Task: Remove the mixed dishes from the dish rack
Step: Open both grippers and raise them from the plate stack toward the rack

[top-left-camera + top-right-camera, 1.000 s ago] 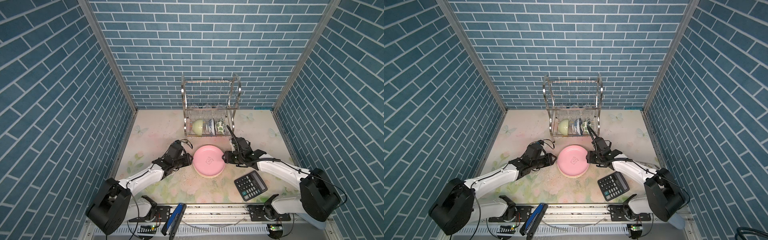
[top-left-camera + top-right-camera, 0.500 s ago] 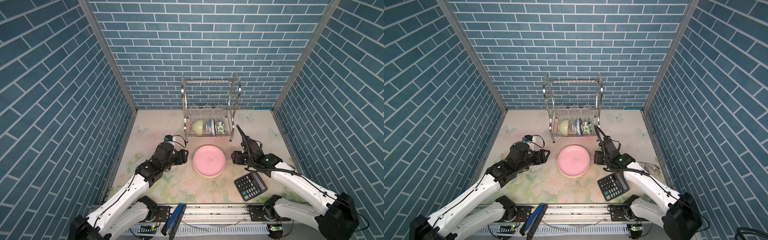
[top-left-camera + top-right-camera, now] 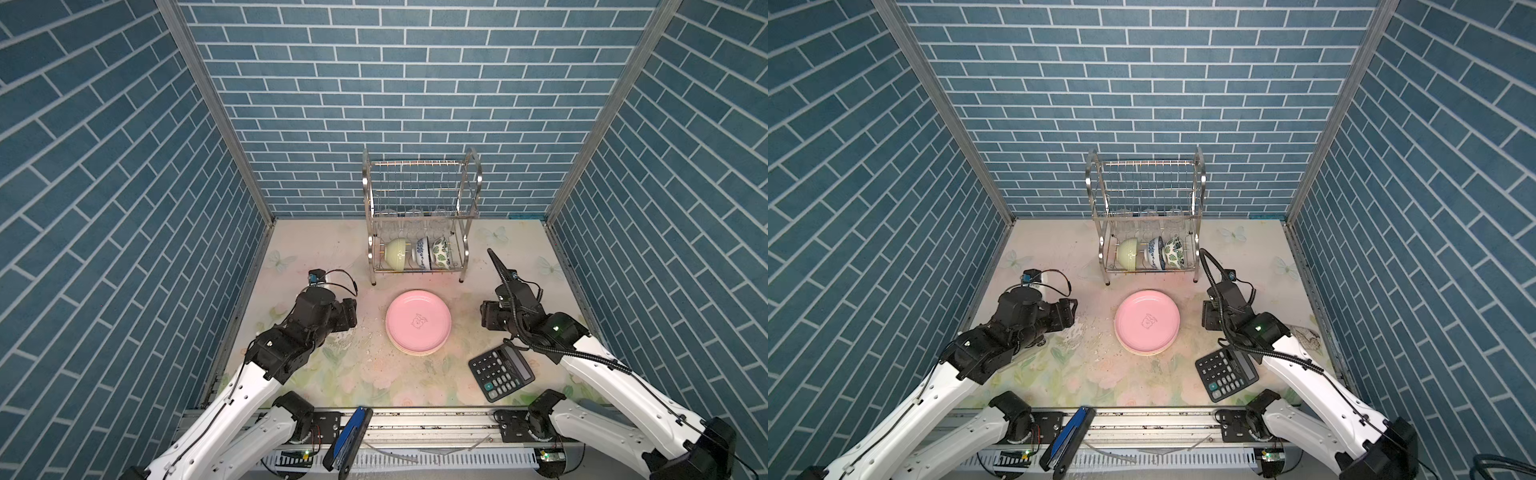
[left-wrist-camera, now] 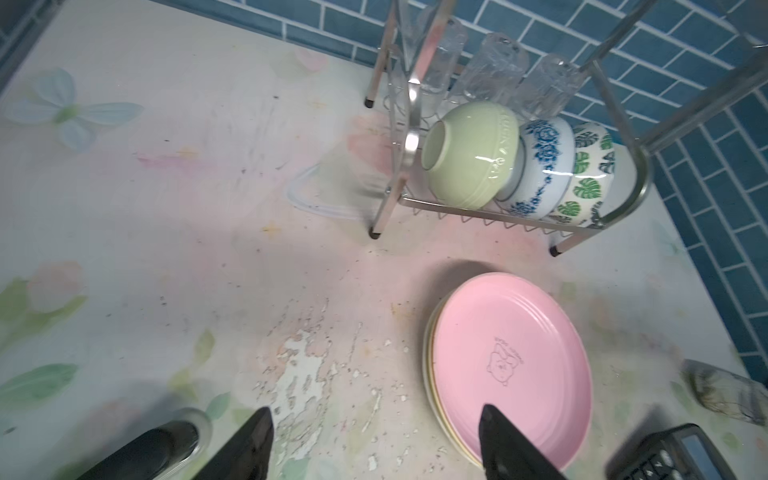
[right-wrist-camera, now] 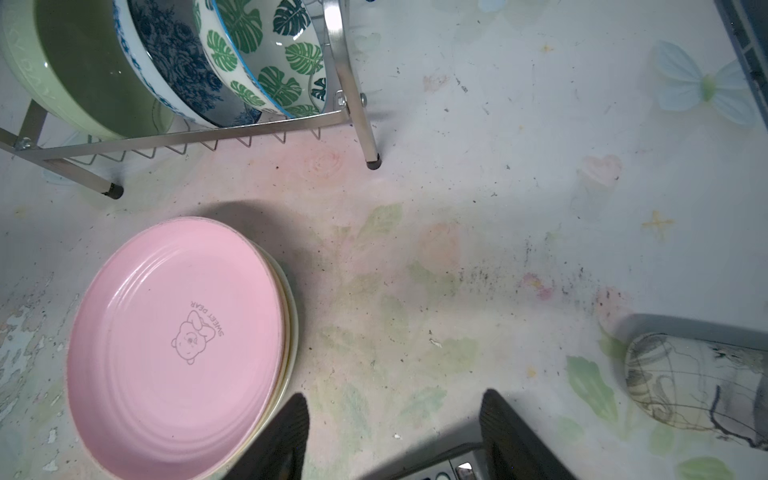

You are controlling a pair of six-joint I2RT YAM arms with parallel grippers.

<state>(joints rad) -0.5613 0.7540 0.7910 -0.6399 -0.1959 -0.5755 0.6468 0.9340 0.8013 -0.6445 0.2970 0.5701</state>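
- The dish rack (image 3: pixel 473 166) stands at the upper centre of both top views, close to the back wall, on its four legs. Its long axis runs left to right across the frame, parallel to that wall.
- In its lower tier three bowls stand on edge in a row along that axis: the pale-green bowl (image 3: pixel 395 252) at the left, the blue-white bowl (image 3: pixel 423 253) in the middle and the leaf-patterned bowl (image 3: pixel 440 254) at the right. They are nested close, with their openings turned toward the right of the frame.
- Three clear glasses (image 4: pixel 492 62) sit in a row behind and above the bowls, faint through the wire in the top views.
- Just below the rack in the frame, the pink plate (image 3: pixel 418 322) lies flat and face up on the tabletop (image 3: pixel 316 249). It tops a small stack, and paler rims (image 4: pixel 430 374) show under it.
- The left pincer (image 3: pixel 347 313) hangs left of the stack, clear of it, with jaws apart and nothing between them.
- The right pincer (image 3: pixel 488 316) hangs right of the stack, also apart from it, with jaws spread and empty.
- A black calculator (image 3: pixel 501 372) lies at the lower right, tilted, near the right arm.
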